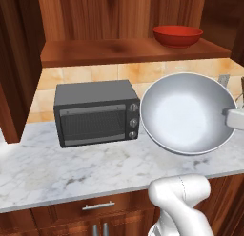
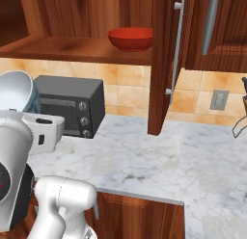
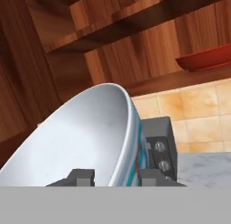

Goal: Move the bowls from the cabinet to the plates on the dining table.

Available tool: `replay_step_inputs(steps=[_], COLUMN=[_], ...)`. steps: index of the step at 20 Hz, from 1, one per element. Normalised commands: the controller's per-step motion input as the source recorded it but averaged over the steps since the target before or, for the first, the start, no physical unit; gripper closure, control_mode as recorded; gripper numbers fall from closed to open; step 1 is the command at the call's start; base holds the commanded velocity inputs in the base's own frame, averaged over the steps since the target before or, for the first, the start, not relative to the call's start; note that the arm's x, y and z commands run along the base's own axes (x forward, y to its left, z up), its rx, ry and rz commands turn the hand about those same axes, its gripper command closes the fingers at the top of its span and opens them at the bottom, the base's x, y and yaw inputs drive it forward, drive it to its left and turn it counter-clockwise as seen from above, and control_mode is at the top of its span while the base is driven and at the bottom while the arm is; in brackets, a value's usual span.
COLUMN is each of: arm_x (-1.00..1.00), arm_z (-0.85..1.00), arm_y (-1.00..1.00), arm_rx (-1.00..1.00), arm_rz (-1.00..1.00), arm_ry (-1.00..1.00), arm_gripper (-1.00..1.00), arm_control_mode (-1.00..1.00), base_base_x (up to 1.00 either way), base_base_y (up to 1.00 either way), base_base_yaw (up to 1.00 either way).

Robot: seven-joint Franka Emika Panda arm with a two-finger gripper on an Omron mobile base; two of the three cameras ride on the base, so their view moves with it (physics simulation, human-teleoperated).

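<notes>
Claw (image 3: 116,175) gripping grey-white bowl (image 1: 186,113), marble counter (image 1: 71,166)

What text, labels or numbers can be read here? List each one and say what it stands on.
None can be read.
Toaster oven: its three knobs carry no legible markings.
Grey-white bowl, held in the gripper: bluish pattern outside, no lettering.
Red bowl on the cabinet shelf: plain.

Tilted grey-white bowl (image 1: 187,113) held up over the marble counter (image 1: 71,168), hollow facing the camera, right rim at the white hand. Just left of it, dark toaster oven (image 1: 95,113) against the tan tiles. Red bowl (image 1: 177,35) upright on the open cabinet's shelf (image 1: 114,52) above.
</notes>
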Motion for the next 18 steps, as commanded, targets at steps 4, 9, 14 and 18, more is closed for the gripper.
replay_step_inputs(steps=[4, 9, 14, 18], arm_x=[-0.29, 0.03, -0.01, 0.00], arm_z=[-0.21, -0.55, -0.10, 0.00], arm_y=[0.00, 0.00, -0.01, 0.00], arm_rx=[0.14, 0.14, 0.11, 0.00], arm_rz=[-0.01, -0.06, -0.01, 0.00], arm_ry=[0.06, 0.18, 0.05, 0.00], arm_gripper=[1.00, 1.00, 1.00, 1.00], arm_control_mode=[-1.00, -1.00, -1.00, 1.00], base_base_x=[0.00, 0.00, 0.00, -0.09], base_base_y=[0.00, 0.00, 0.00, 0.00], base_base_yaw=[0.00, 0.00, 0.00, 0.00])
